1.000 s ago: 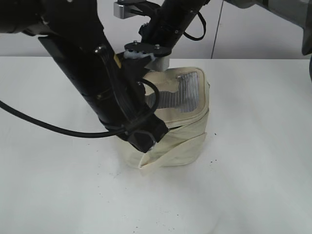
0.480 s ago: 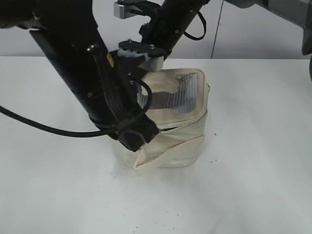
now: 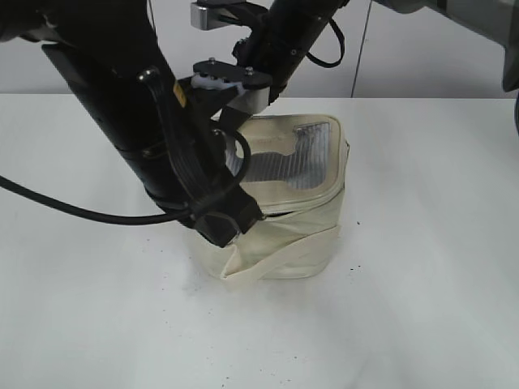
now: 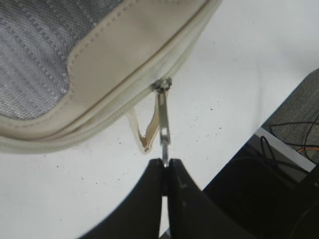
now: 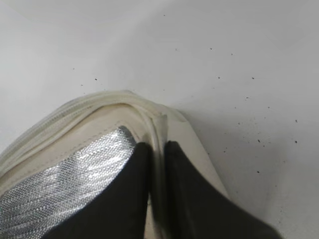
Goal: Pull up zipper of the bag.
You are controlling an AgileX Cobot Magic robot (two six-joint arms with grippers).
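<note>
Bag (image 3: 280,203) still in place | left jaws pinch zipper (image 4: 162,130) pull | right jaws pinch rim

**White table against a pale wall**

A white tabletop (image 3: 422,243), lightly speckled with dark specks, is seen under soft, even light. Behind it a pale grey wall (image 3: 405,57) is shown, crossed by a thin vertical seam. Past the table edge, dark cables (image 4: 286,142) on a grey floor (image 4: 299,104) are glimpsed.

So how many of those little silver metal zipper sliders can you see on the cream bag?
1: the silver metal slider sits on the cream leather-like bag's rim, its pull pinched by the left gripper. Others may be hidden.
</note>
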